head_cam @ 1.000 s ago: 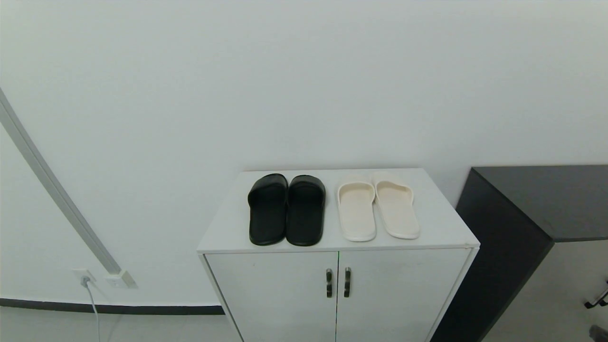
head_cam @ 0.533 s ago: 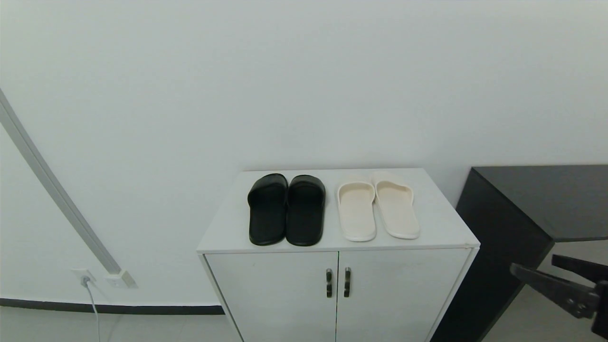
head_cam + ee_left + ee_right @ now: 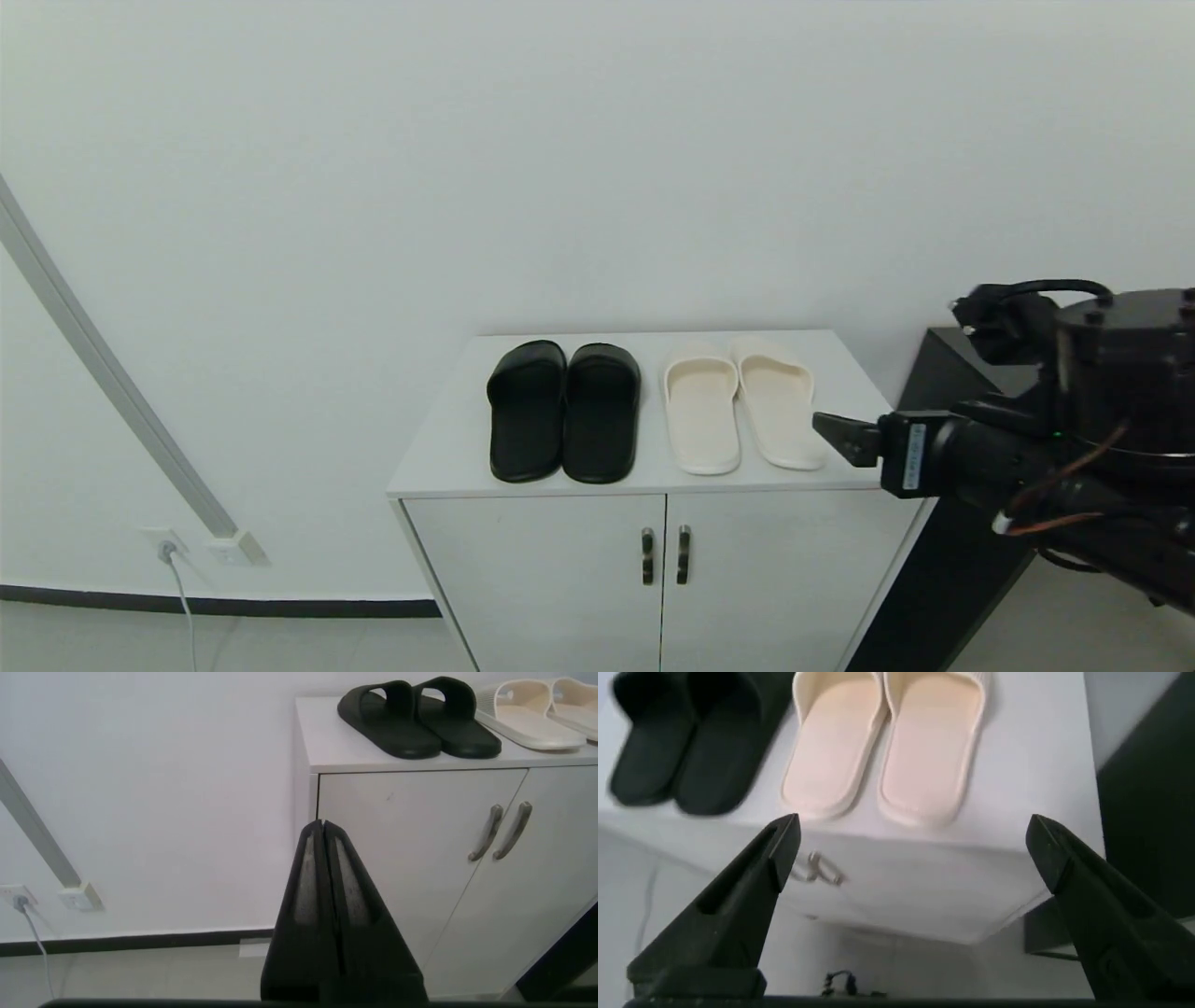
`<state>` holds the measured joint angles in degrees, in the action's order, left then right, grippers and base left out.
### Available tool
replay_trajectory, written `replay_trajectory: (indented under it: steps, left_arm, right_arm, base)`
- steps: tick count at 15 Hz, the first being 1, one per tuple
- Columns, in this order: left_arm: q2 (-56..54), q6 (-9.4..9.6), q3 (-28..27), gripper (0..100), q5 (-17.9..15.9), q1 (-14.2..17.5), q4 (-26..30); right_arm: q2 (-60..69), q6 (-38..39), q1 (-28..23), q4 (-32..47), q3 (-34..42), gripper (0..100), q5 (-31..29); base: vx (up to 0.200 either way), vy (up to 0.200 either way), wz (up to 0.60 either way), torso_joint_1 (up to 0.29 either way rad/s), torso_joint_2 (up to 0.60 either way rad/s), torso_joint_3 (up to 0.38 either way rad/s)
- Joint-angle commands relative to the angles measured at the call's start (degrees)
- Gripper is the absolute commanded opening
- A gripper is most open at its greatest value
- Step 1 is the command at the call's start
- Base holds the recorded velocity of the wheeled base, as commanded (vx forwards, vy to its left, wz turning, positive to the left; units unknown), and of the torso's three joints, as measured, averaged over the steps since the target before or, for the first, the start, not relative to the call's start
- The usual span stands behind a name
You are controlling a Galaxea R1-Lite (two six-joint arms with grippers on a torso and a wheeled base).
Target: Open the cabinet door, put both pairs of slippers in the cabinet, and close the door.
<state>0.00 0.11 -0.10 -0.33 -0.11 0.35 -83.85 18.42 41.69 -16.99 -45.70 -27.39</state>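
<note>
Cabinet point(image 3: 532, 588) base cut off by frame; both doors shut, 2 handles point(image 3: 646, 555) at centre seam. Black slippers point(image 3: 563, 411) and cream slippers point(image 3: 744, 411) sat on cabinet top. Sticker point(image 3: 916, 455) on right arm, print unreadable. Right pincer point(image 3: 912, 826) gaped wide, empty, near cabinet's right edge, risen from frame's lower corner 0.5 s earlier. Left pincer point(image 3: 322, 840) closed, empty, low before cabinet.

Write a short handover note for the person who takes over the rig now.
Left gripper: shut, empty, facing the left side of the white two-door cabinet.
Right gripper: open, empty, at the cabinet's right front corner, near the cream slippers.
Black slide slippers and the cream pair lie on the cabinet top.
Doors are shut.
Done: nothing.
To do: open a door, put both pairs inside, close it.
</note>
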Motion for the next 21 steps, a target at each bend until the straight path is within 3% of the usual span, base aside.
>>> replay_trajectory:
  steps: [1,7,11,21]
  left_arm:
    - [0.0,-0.02,0.0,0,0.0,0.0,0.0]
    - [0.1,-0.02,0.0,0,0.0,0.0,-0.1]
    - [0.0,-0.02,0.0,0,0.0,0.0,0.0]
    - [0.0,-0.02,0.0,0,0.0,0.0,0.0]
  right_arm:
    - [-10.1,0.0,1.1,-0.3,-6.6,100,-3.8]
    - [-23.9,-0.1,0.7,-6.3,-15.7,100,-7.2]
    - [-33.7,-0.7,-3.5,-11.5,-21.5,100,-7.2]
    - [-48.0,-9.5,-9.3,-16.0,-38.1,100,-1.2]
  base:
    - [0.0,0.0,0.0,0.0,0.0,0.0]
    - [0.0,0.0,0.0,0.0,0.0,0.0]
    - [0.0,0.0,0.0,0.0,0.0,0.0]
    - [0.0,0.0,0.0,0.0,0.0,0.0]
